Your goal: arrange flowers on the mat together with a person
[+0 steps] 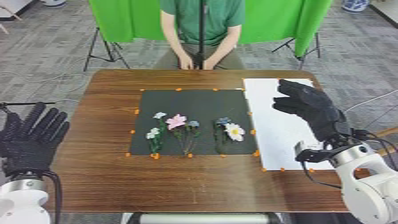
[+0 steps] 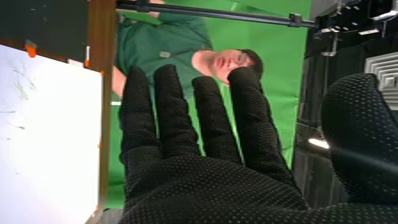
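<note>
Faint marks streak the white sheet (image 1: 277,131) on a brown wooden table (image 1: 98,182), too thin for me to make out as writing. Six blooms, by my count, lie on the one dark mat (image 1: 191,102) beside it: one pink flower (image 1: 176,121), one white daisy (image 1: 234,132), two small white flowers (image 1: 153,133) and two small bluish flowers (image 1: 222,121), their stems pointing toward the robot. More than a dozen orange tabs (image 1: 179,89) dot the borders of mat and sheet.

Two black-gloved hands flank the arrangement. The robot's right hand (image 1: 322,114) hangs over the far part of the white sheet, well apart from the flowers; in the right wrist view its fingers (image 2: 216,122) are straight and slightly apart, the thumb (image 2: 360,135) held wide. The left hand (image 1: 29,145), palm broad and fingers spread, is by the table's left edge, touching none of the blooms.
</note>
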Controlling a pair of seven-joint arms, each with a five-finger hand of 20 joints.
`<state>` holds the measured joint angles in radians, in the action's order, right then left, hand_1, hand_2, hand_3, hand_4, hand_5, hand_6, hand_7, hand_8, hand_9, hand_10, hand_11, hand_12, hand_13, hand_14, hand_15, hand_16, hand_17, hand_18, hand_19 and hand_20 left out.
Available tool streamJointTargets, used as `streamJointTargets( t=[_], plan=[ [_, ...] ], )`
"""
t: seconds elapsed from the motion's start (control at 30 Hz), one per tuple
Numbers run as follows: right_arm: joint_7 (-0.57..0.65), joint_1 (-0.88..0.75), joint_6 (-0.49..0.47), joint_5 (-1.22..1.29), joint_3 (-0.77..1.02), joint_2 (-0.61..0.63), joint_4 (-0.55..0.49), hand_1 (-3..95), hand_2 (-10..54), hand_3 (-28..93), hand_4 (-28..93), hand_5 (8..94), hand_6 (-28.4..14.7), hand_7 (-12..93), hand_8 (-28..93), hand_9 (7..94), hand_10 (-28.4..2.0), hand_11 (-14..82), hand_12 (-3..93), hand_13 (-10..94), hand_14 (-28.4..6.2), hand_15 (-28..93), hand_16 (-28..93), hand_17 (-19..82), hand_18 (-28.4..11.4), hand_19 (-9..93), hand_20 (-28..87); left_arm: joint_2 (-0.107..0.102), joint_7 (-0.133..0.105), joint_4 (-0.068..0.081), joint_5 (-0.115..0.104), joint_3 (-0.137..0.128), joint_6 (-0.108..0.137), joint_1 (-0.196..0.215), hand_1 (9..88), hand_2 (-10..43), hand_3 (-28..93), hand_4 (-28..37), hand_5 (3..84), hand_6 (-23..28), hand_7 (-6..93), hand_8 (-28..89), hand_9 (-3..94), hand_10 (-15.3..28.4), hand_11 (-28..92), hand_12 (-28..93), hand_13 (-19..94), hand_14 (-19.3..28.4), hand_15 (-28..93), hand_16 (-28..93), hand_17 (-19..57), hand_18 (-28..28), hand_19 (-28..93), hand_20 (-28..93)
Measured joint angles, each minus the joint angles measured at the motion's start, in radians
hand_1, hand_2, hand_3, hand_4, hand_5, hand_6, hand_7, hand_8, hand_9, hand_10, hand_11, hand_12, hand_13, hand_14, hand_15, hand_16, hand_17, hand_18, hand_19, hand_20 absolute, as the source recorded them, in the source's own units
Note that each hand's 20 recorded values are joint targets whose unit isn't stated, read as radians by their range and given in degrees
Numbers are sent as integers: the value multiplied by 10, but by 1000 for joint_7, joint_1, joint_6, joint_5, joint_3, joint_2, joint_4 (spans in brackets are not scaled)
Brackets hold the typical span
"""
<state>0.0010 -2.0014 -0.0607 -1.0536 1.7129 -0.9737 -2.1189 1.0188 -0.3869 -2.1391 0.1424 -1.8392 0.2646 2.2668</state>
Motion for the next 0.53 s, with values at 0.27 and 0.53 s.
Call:
streamJointTargets(
  t=[0.27,0.53],
  plan=[
    [-4,-1,-1,4,1,0,0,190,100,724,-220,411,-15,121,-87,383,-121,39,154,341,-148,140,258,164,-173,315,182,0,3,0,2,0,-8,0,255,106,689,-283,416,84,124,-93,375,169,225,122,262,160,324,-51,-54,135,275,113],
    [-14,-4,-4,5,5,-3,0,189,100,726,-221,410,-15,119,-87,383,-121,39,154,342,-148,140,259,164,-173,316,181,-2,4,1,3,1,-15,0,255,106,689,-283,416,84,123,-92,376,169,226,123,262,160,322,-51,-54,135,274,113]
  ],
)
